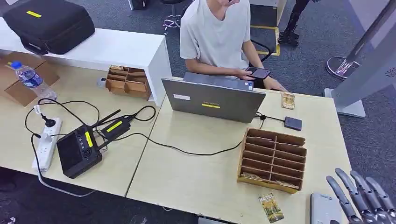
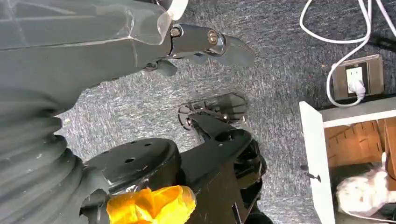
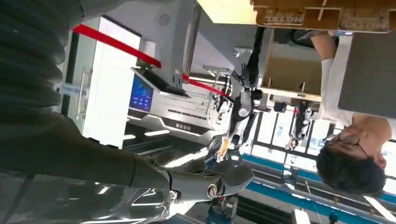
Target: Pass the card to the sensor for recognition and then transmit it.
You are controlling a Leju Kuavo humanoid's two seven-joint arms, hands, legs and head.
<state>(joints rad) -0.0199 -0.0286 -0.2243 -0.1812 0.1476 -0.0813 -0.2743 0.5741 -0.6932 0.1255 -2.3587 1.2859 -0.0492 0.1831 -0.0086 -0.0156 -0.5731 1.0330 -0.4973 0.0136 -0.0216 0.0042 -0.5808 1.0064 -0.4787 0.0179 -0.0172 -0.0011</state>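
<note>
A green and yellow card (image 1: 271,206) lies flat on the table near its front edge, just in front of the wooden slotted organizer (image 1: 273,158). A second card (image 1: 288,100) lies at the far right of the table, beside the person. A small black box (image 1: 293,123), wired to the laptop (image 1: 214,99), sits between them. My right hand (image 1: 362,196) hovers at the table's front right corner with its fingers spread, holding nothing, right of a flat grey device (image 1: 324,210). My left hand (image 2: 205,42) hangs over the carpet and holds nothing.
A person (image 1: 215,35) sits behind the laptop holding a phone (image 1: 258,72). On the left table are a black controller (image 1: 78,149), a power strip (image 1: 46,142), cables, a water bottle (image 1: 31,79) and a second wooden organizer (image 1: 127,81). A black case (image 1: 49,23) rests on the white shelf.
</note>
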